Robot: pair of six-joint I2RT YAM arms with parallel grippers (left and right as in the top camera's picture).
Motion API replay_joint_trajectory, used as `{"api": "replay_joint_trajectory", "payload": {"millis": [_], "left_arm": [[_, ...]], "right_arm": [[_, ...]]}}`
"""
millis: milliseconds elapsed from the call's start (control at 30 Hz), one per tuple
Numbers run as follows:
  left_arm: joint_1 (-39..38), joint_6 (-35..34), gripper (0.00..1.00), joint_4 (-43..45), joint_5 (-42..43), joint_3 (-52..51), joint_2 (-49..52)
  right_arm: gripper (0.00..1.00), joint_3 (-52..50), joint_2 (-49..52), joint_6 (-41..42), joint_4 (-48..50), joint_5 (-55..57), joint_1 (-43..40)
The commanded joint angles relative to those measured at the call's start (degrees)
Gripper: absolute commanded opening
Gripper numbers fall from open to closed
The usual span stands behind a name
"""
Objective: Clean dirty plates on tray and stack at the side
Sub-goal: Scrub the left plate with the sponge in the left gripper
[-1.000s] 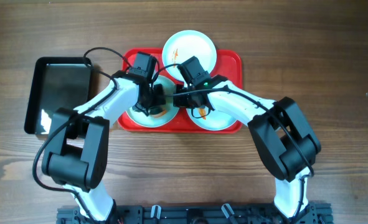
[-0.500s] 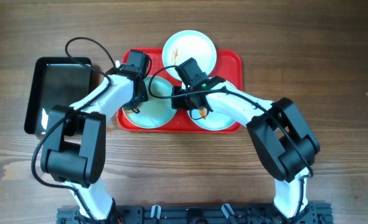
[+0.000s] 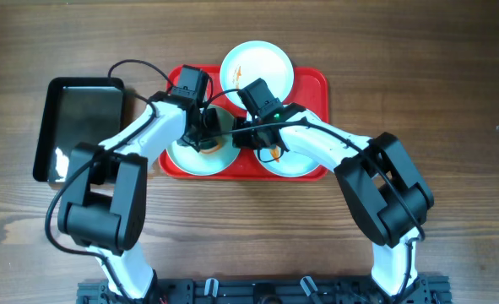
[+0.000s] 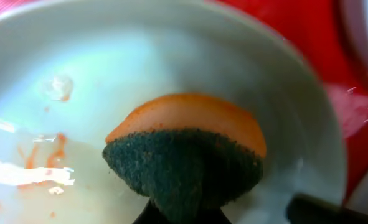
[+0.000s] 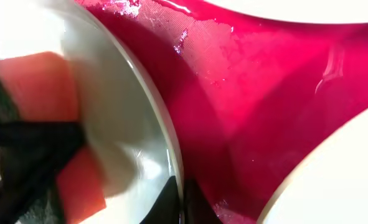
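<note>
Pinching a sponge (image 4: 184,155) from behind, the left gripper (image 4: 182,210) is clamped tight on it, with the dark green scouring face toward the camera and the orange foam beyond. The sponge presses down into the near-left plate (image 4: 171,50), whose pale floor is wet and carries thin orange streaks to the sponge's left.

The right gripper (image 5: 182,200) is closed just as tightly on that same plate's rim, with 1 dark finger on each side of the white edge. In its wrist view the sponge shows as a blurred orange and black shape inside the plate, at the left of the picture.

From overhead, the 2 grippers meet over the near-left plate (image 3: 180,157), left gripper (image 3: 205,137) beside right gripper (image 3: 239,135). All 3 plates sit on the red tray (image 3: 314,81). The far plate (image 3: 262,76) reaches over the tray's back rim and bears a faint orange streak. The near-right plate (image 3: 298,162), just beside the held one, has an orange smear near its middle.

A black tray (image 3: 80,127) lies to the left on the wooden table (image 3: 452,84), close to the red one.
</note>
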Motion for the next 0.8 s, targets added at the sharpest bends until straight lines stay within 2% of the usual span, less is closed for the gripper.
{"api": "replay_joint_trajectory", "payload": {"millis": [0,100,300,433,567,633,767], "left_arm": [[0.1,-0.1,0.04,0.8,-2.7,0.3,4.0],[1.0,-0.1,0.04,-1.1,-14.0,0.3,4.0],[7.8,-0.2,0.04,-8.6,-16.3,0.3,4.0],[8.8,-0.2,0.04,-12.8,-13.9,0.3,3.1],[8.7,-0.2,0.04,-12.6,-13.6,0.3,-6.8],[8.7,-0.1,0.04,-12.1,-9.6,0.3,-11.4],[8.5,0.3,0.04,-10.4,1.3,0.3,-8.9]], "right_arm": [[0.04,-0.4,1.7,0.3,-0.2,-1.0,0.1],[0.04,-0.4,1.7,0.3,-0.8,-0.2,0.1],[0.04,-0.3,1.7,0.3,-1.1,0.1,0.1],[0.04,-0.3,1.7,0.3,-0.9,1.2,0.1],[0.04,-0.3,1.7,0.3,-1.6,3.2,0.1],[0.04,-0.3,1.7,0.5,-1.4,3.2,0.1],[0.05,-0.4,1.7,0.6,-1.3,3.2,0.1]]}}
